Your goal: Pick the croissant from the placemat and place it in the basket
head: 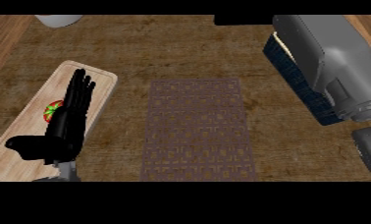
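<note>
Brown wood-grain counter [181,46] fills the head view. Patterned placemat [197,129] lies centre, bare on its visible surface; croissant not seen anywhere. Left hand [66,120] rests open, fingers straight, over a pale cutting board [101,78] at left, partly covering a red-and-green tomato [52,110]. Right forearm [330,66] crosses the dark woven basket [290,73] at right, hiding its inside. Right hand mostly off-frame; cannot tell its grasp. White object [58,20] at the counter's top-left edge.
</note>
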Available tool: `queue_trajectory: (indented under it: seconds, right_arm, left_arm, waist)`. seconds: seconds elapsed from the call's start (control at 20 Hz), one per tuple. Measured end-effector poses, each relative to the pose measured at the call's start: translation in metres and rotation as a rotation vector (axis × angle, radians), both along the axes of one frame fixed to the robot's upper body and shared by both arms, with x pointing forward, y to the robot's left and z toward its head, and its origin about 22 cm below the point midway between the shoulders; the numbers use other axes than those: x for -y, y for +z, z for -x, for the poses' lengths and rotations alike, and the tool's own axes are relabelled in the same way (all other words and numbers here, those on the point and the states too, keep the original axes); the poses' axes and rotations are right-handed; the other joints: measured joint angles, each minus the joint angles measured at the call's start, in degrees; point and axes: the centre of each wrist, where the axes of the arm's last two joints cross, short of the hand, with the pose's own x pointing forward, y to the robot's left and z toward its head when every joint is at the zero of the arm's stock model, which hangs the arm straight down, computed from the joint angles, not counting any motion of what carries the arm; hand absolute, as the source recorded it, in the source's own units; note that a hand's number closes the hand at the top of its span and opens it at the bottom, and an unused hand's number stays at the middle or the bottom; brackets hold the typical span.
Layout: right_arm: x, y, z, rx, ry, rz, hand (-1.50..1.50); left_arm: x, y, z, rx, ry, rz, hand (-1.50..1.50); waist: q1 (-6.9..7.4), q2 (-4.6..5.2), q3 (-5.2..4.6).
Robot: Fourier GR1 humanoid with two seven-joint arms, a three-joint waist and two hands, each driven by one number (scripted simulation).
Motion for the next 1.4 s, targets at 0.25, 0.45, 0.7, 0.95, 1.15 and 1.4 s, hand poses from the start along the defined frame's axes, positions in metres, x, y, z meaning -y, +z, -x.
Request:
queue_trajectory:
  seconds: [0.25, 0.45, 0.7, 0.95, 1.15, 1.4]
  right_arm:
    - [0.019, -0.022, 0.003, -0.046, -0.024, -0.015, 1.5]
    - [0.032, -0.039, 0.007, -0.058, -0.03, -0.033, 1.5]
    - [0.045, -0.055, 0.013, -0.043, -0.032, -0.061, 1.5]
    - [0.061, -0.07, 0.021, -0.02, -0.039, -0.079, 1.5]
    - [0.077, -0.082, 0.029, -0.007, -0.07, -0.088, 1.5]
    - [0.092, -0.097, 0.042, -0.002, -0.096, -0.129, -1.5]
  left_arm:
    - [0.001, 0.002, 0.003, -0.003, -0.002, 0.002, 0.0]
    - [-0.001, -0.002, 0.002, -0.002, -0.005, 0.003, 0.0]
    - [-0.003, -0.003, 0.0, 0.002, 0.01, 0.001, 0.0]
    - [-0.008, -0.004, 0.005, 0.001, 0.005, 0.003, 0.0]
    - [-0.003, -0.006, 0.006, -0.001, 0.01, 0.003, 0.0]
    - [0.001, 0.003, 0.001, 0.0, 0.0, 0.004, 0.0]
  waist:
    - [-0.21, -0.07, 0.0]
    - [-0.25, 0.01, 0.0]
    - [-0.51, -0.04, 0.0]
    - [-0.41, -0.06, -0.01]
    - [-0.64, -0.07, -0.03]
    - [-0.55, -0.01, -0.02]
